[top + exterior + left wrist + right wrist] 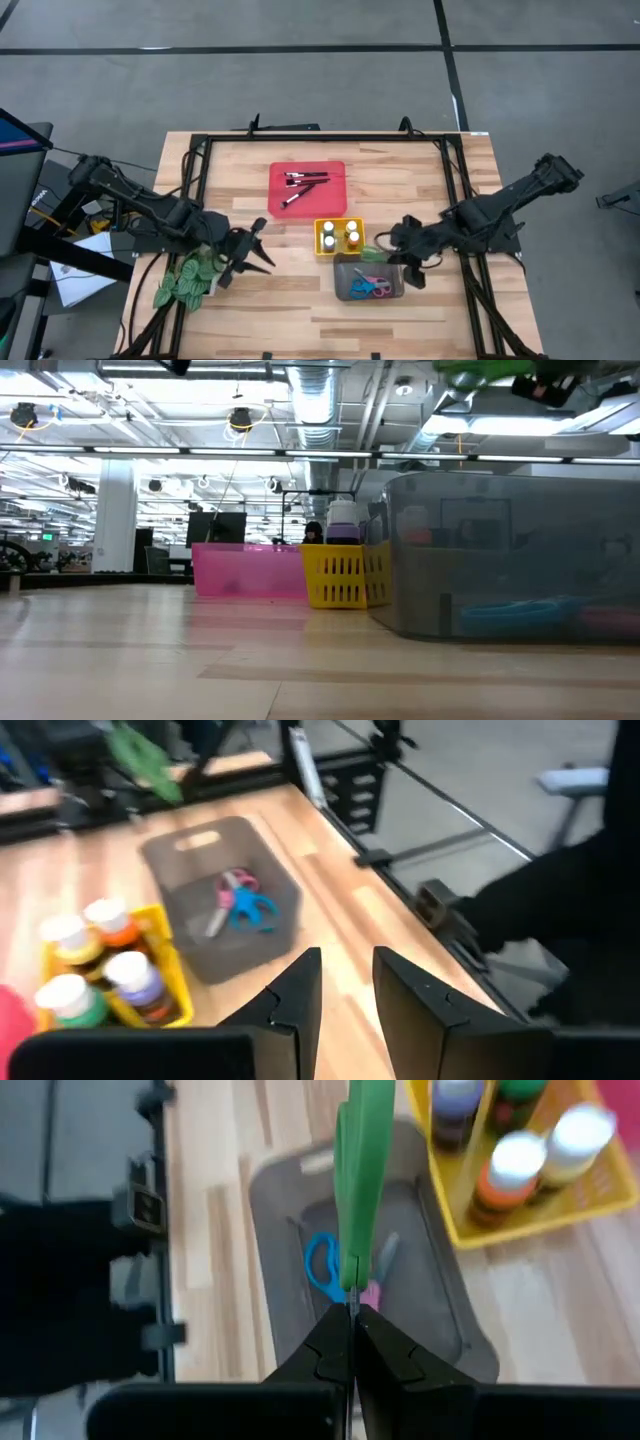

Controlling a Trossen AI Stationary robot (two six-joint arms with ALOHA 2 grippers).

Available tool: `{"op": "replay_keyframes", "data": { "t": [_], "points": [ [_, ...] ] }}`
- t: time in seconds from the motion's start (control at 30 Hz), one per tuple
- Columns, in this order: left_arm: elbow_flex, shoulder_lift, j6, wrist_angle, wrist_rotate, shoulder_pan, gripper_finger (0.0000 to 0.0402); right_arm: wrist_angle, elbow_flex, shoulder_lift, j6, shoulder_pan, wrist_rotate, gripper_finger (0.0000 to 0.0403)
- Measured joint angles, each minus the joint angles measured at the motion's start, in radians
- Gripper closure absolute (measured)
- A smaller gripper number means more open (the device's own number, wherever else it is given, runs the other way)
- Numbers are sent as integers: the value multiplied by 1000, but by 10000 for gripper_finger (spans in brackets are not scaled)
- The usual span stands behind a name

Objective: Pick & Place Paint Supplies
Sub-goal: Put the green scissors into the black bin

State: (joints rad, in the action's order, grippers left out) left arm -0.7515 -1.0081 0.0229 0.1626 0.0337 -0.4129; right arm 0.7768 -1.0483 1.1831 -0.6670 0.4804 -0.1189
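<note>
- We saw the right gripper [352, 1318] clamped shut on green-handled scissors [362, 1175], above the grey tray [280, 1200].
- Blue scissors [320, 1267] and pink scissors [236, 880] lay inside it.
- The left gripper [345, 982] hovered part open, empty, near the fake plant [188, 278].
- Paint bottles [339, 234] stood in the yellow tray [319, 240]; paintbrushes [305, 184] lay on the red tray [280, 200].
</note>
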Motion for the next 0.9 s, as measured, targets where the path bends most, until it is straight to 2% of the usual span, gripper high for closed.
{"op": "replay_keyframes", "data": {
  "t": [0.13,0.47,0.57,0.67,0.77,0.83,0.9],
  "points": [
    [68,26,23,-117,-27,32,315,39,-89,122,10,-6,44,403],
    [317,90,34,-531,-27,44,316,103,-335,391,25,75,8,403],
    [391,126,56,-631,-71,47,316,127,-351,426,-10,99,-11,403],
    [444,177,86,-722,-174,55,316,129,-351,438,-32,115,-31,403],
    [485,205,96,-746,-279,67,316,140,-351,440,-39,121,-45,403],
    [512,211,104,-754,-305,89,316,138,-351,440,-37,120,-46,403],
    [550,216,108,-750,-289,112,316,138,-351,440,-33,113,-46,403]
  ]
}}
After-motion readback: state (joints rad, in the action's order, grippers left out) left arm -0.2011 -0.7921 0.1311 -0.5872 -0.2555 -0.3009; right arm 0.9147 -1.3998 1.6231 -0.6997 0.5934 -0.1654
